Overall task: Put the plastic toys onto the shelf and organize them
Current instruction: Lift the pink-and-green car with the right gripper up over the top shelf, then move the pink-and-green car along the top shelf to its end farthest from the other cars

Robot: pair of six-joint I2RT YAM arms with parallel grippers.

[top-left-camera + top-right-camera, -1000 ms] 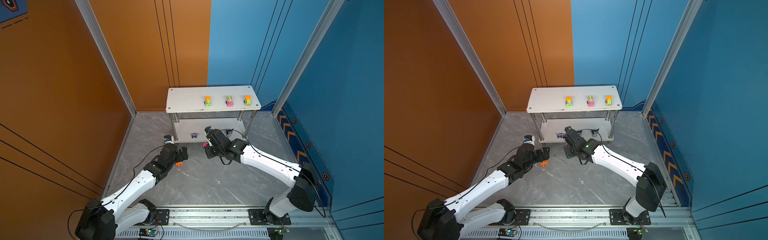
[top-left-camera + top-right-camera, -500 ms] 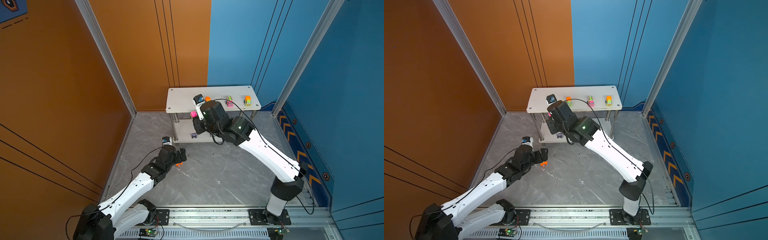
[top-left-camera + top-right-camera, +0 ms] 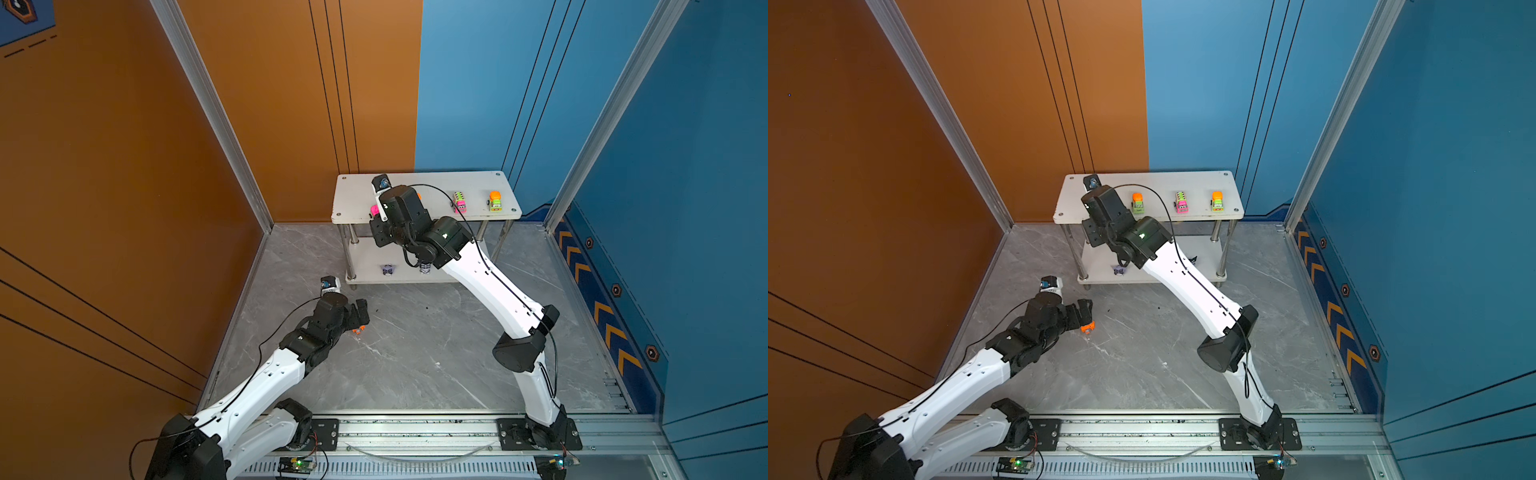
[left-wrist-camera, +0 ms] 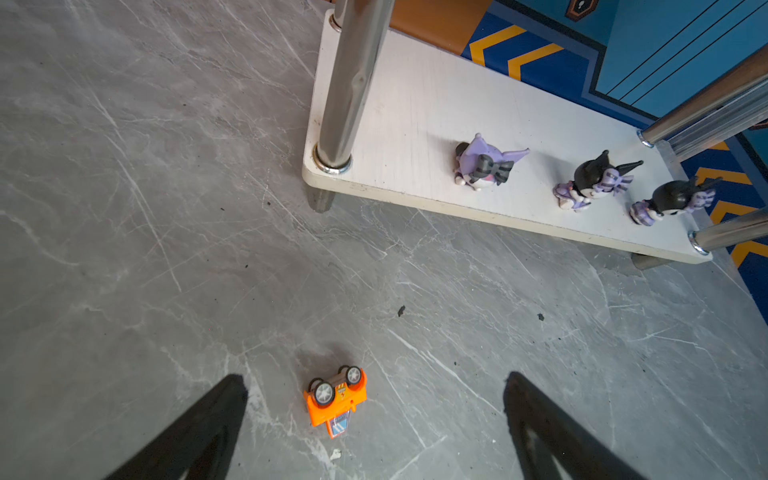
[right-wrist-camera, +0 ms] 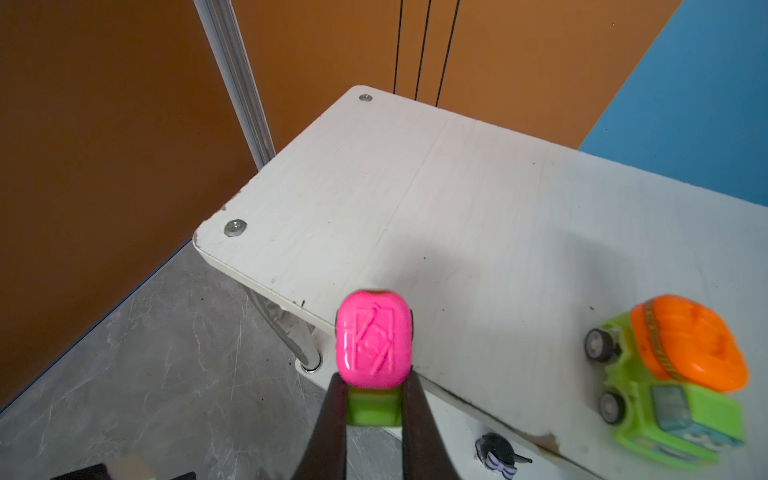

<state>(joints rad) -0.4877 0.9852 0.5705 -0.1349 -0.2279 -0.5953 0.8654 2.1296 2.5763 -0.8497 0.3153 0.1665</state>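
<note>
Right end effector (image 5: 372,388) is clamped on a pink-and-green truck (image 5: 372,338) over the edge of the shelf (image 5: 415,199). Left end effector (image 4: 374,378) gapes wide, empty; an overturned orange car (image 4: 336,399) lies between its fingers on the tabletop (image 4: 124,208).

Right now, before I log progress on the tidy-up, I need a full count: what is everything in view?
shelf: one, white with chrome posts, two tiers, at the back walls
toy trucks: three, green-orange, pink-green, green-orange, in a row on the top tier
pink-and-green car: one, held at the top tier's front edge
orange car: one, wheels up on the floor
figurines: three, black-and-purple, in a row on the lower tier
floor: grey, marbled
orange wall: one, left
blue wall: one, right
left tool: black, open, over the orange car
right tool: black, shut on the pink-and-green car
</note>
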